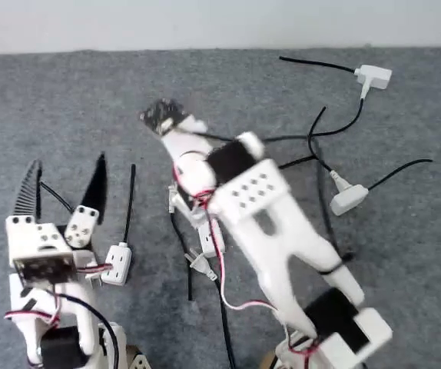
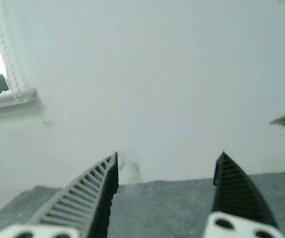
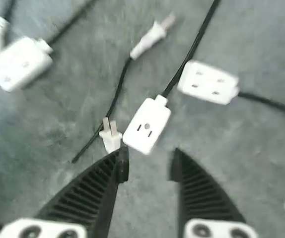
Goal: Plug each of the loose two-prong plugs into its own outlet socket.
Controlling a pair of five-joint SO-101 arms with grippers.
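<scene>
- Grey, carpet-like surface runs back to a plain white wall.
- Nearest, the left fingers are spread wide with nothing between them, raised and aimed toward the wall.
- Just beside that arm's wrist, a white socket lies on its black cord.
- Near the middle, a loose plug lies flat beside the right arm, its two prongs bare.
- The right fingers are also spread and hold nothing. They hang over a small plug and a single socket, which lie just beside each other, not joined.
- Past those lie a wider socket block and a second plug.
- Off to the right rests a white connector; farthest back, close to the wall, is a T-shaped connector.
</scene>
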